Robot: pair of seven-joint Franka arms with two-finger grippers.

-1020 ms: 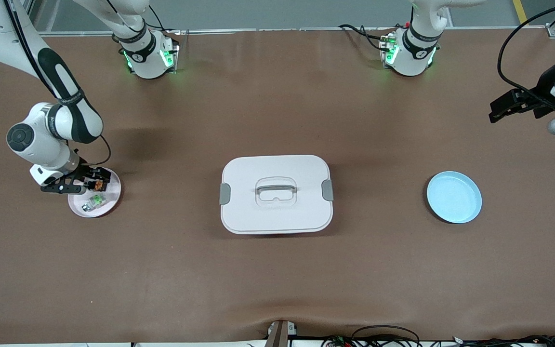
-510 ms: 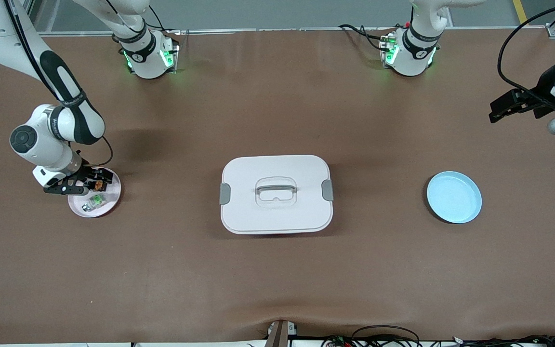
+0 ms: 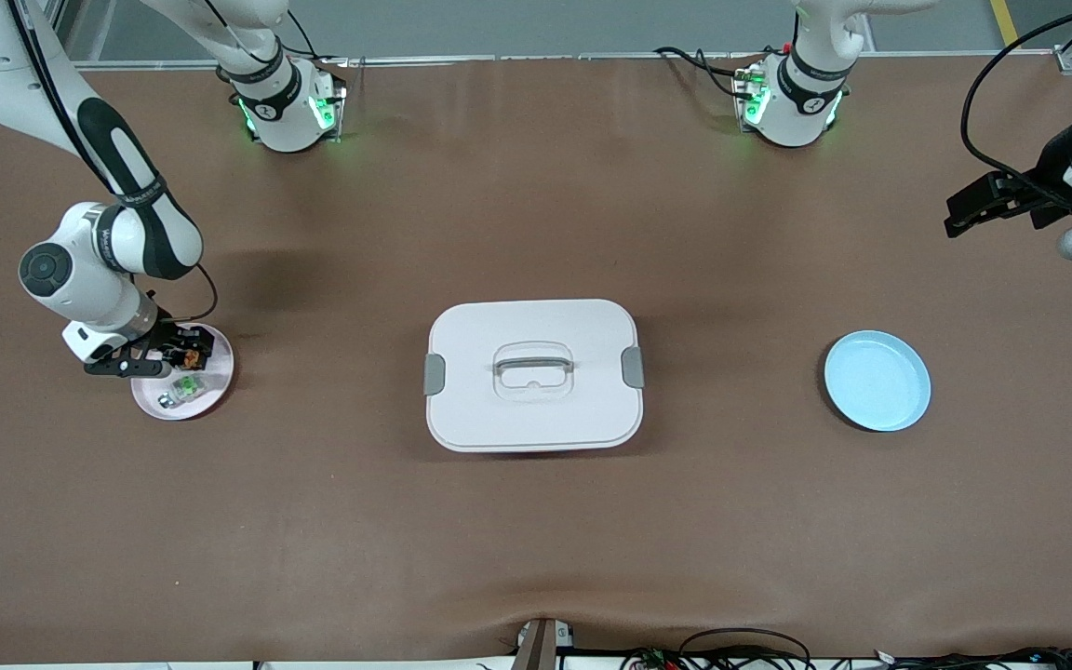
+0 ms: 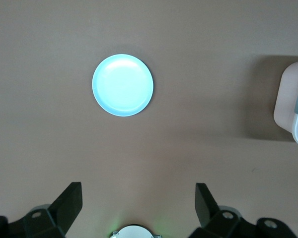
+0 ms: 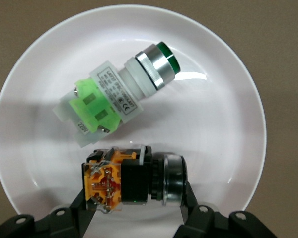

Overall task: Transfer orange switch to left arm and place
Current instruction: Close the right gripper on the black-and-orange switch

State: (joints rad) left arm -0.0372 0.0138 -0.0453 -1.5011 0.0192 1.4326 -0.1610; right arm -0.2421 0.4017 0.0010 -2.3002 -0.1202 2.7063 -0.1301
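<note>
Fingers [image 5: 185, 196] newly around orange switch [image 5: 124, 178]

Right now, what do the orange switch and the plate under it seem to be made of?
The orange switch: black and orange body, probably moulded plastic, matte; its round collar shines like polished metal. The plate under it: smooth, white, softly glossy, likely plastic or glazed ceramic; the look leaves that open.
</note>
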